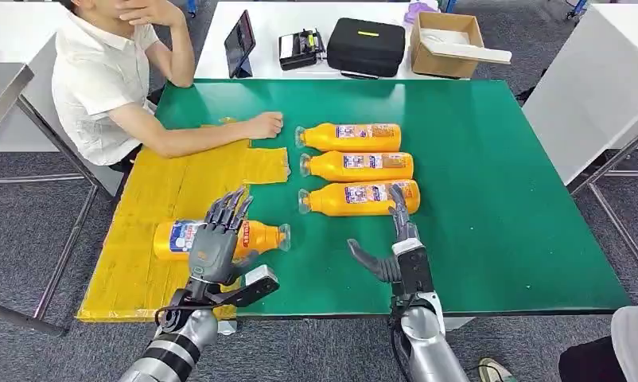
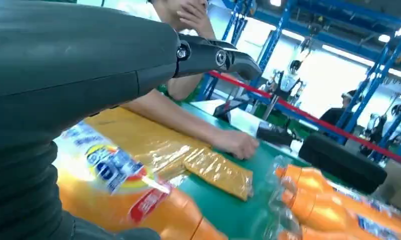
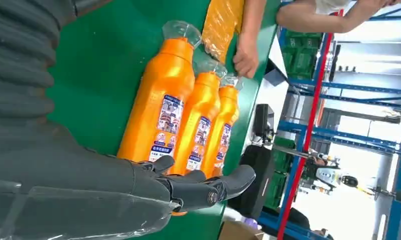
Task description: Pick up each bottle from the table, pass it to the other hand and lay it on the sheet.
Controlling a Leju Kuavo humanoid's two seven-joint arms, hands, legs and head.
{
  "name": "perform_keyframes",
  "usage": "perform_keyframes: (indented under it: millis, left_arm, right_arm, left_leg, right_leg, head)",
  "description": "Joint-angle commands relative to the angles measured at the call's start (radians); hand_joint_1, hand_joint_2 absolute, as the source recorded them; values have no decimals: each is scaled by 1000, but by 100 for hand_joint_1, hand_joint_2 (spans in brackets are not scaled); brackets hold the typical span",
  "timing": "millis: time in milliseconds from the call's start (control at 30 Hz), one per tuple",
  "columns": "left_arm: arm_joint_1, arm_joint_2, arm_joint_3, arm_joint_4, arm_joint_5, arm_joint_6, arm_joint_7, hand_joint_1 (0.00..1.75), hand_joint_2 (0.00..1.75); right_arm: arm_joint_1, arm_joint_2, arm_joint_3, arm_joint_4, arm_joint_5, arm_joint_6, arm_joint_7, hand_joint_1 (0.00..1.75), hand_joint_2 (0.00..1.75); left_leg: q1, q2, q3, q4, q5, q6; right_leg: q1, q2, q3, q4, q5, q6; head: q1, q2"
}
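Note:
One orange bottle with a clear cap lies on its side on the yellow sheet, cap toward the table's middle. My left hand is spread over its middle, fingers extended and not wrapped around it; the left wrist view has the bottle just under the hand. Three more bottles lie side by side on the green table: far, middle, near. My right hand is open, thumb out, fingertips reaching the near bottle's base end; whether they touch it I cannot tell.
A seated person rests a hand on the green table just beyond the sheet. Behind the green table a white table carries a tablet, a black case and a cardboard box. The table's front edge runs just ahead of my wrists.

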Motion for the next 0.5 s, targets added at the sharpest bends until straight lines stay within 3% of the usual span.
perform_keyframes:
  millis: [33,233,300,333,367,433,500]
  left_arm:
    - [13,-22,12,-31,34,-9,-20,0,175]
    - [31,-10,-34,-86,89,-50,-11,0,175]
    - [66,-4,-74,-178,188,-134,-45,0,175]
    - [95,-13,-75,-250,307,-219,-71,0,175]
    - [114,-1,-112,-315,313,-229,-29,0,175]
    - [159,-50,-80,-414,548,-327,-37,0,175]
    - [175,-71,-96,-450,663,-354,-21,0,175]
  right_arm:
    - [-30,-16,20,60,8,-6,2,0,175]
    - [-23,-21,20,48,23,-21,4,0,175]
    - [-19,-41,31,36,80,-58,10,0,175]
    - [-33,-89,80,44,307,-216,44,0,175]
    - [-37,-99,74,44,306,-207,43,0,175]
    - [-91,-166,100,102,547,-336,143,0,175]
    - [-143,-198,102,175,619,-371,171,0,175]
  left_leg:
    - [1,3,2,0,-1,0]
    - [1,2,0,0,-1,0]
    - [1,2,1,0,-1,0]
    - [1,3,2,1,-2,0]
    - [1,2,1,0,-1,0]
    - [1,2,0,1,-2,0]
    - [1,2,-1,2,-2,1]
  right_leg:
    - [1,1,1,-1,0,-3]
    - [1,0,0,-1,0,-3]
    - [1,0,1,-1,-1,-3]
    - [2,1,2,-1,-1,-5]
    - [1,1,1,-1,-1,-3]
    - [1,1,0,-1,-1,-3]
    - [1,1,0,0,-1,-3]
  head:
    - [0,0]
    - [0,0]
    - [0,0]
    - [0,0]
    - [0,0]
    - [0,0]
    - [0,0]
